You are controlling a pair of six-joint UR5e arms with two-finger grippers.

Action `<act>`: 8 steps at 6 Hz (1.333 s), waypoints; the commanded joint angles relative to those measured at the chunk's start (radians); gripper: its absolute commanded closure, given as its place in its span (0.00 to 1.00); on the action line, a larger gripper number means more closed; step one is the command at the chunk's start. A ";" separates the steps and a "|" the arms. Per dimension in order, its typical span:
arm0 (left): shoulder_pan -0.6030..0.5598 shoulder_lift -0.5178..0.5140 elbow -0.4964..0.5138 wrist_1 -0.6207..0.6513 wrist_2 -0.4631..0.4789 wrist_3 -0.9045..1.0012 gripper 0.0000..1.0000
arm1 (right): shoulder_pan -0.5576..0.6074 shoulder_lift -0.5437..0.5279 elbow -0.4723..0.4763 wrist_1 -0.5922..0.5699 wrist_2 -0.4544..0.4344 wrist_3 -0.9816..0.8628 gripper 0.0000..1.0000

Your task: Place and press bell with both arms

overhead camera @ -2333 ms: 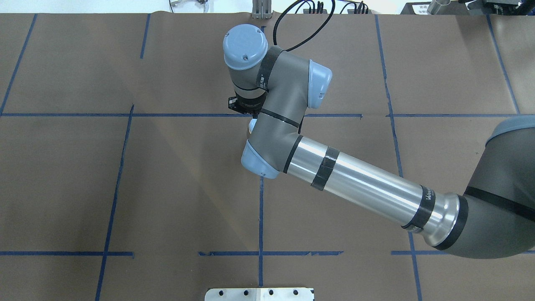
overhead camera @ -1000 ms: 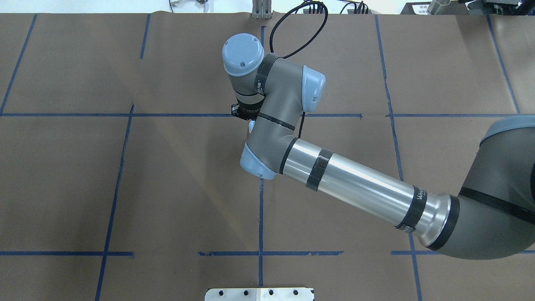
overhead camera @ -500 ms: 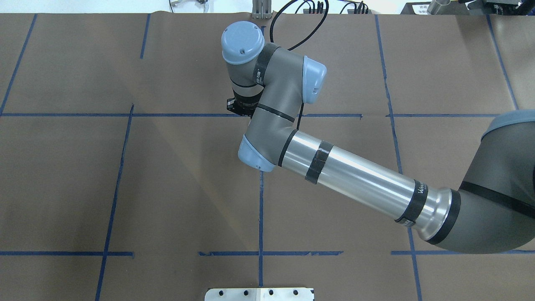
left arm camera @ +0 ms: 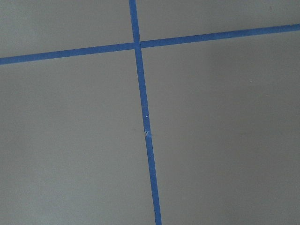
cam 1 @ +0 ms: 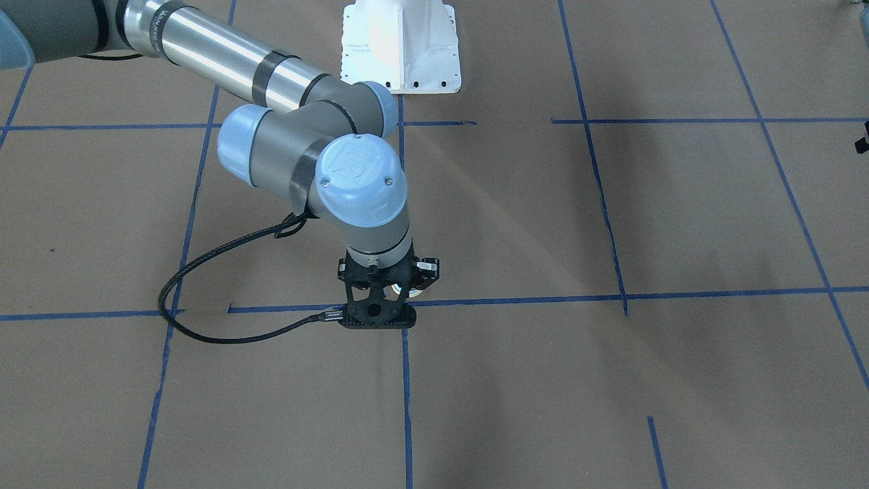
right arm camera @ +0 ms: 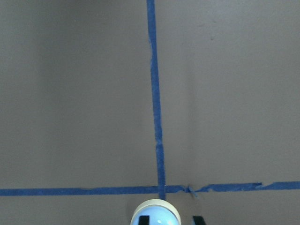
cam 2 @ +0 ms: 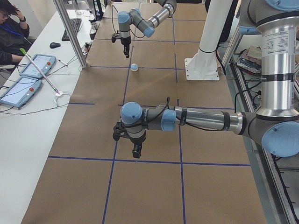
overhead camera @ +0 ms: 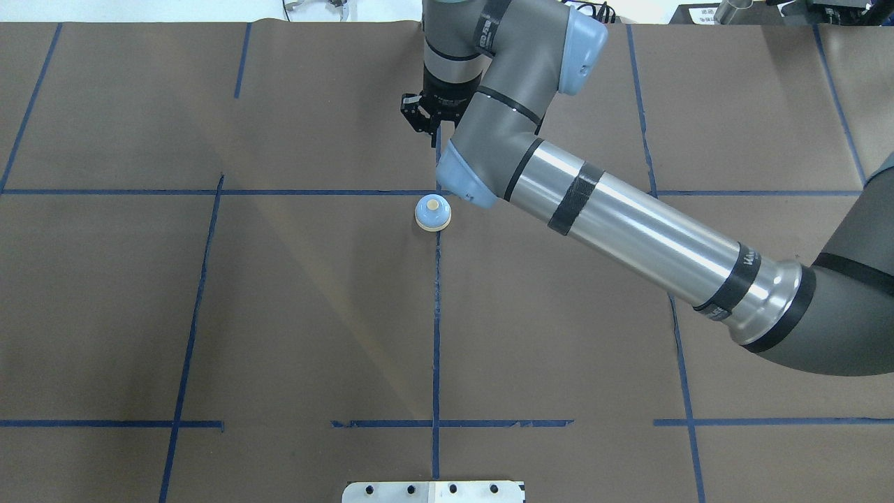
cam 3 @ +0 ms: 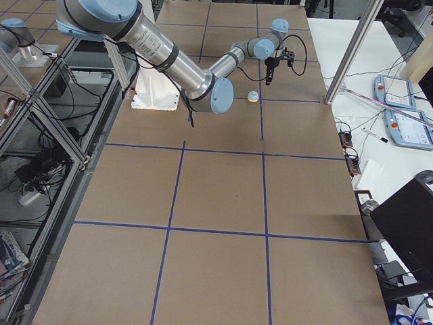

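The light-blue bell (overhead camera: 433, 212) with a cream base and button stands upright on the brown table at a blue tape crossing. It also shows in the exterior left view (cam 2: 134, 66) and the exterior right view (cam 3: 252, 96). My right gripper (overhead camera: 427, 129) hangs raised above the table, just beyond the bell, open and empty. In the right wrist view the bell (right arm camera: 155, 214) sits at the bottom edge between the two spread fingertips (right arm camera: 143, 219). My left gripper (cam 2: 136, 151) hovers over the table far from the bell; I cannot tell if it is open or shut.
The white pedestal base (cam 1: 400, 47) stands in front of the bell. A black cable (cam 1: 204, 326) loops from the right wrist. A side table with tablets (cam 2: 32, 65), a metal post (cam 2: 70, 32) and a seated operator lies beyond the far edge.
The right wrist was low over the bell and hid it. It has lifted and moved toward the far edge, leaving the bell standing uncovered on the tape crossing.
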 commanded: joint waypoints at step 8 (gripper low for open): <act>-0.054 0.017 0.026 0.010 0.043 0.002 0.00 | 0.629 -1.118 0.733 -0.256 0.099 -1.122 0.00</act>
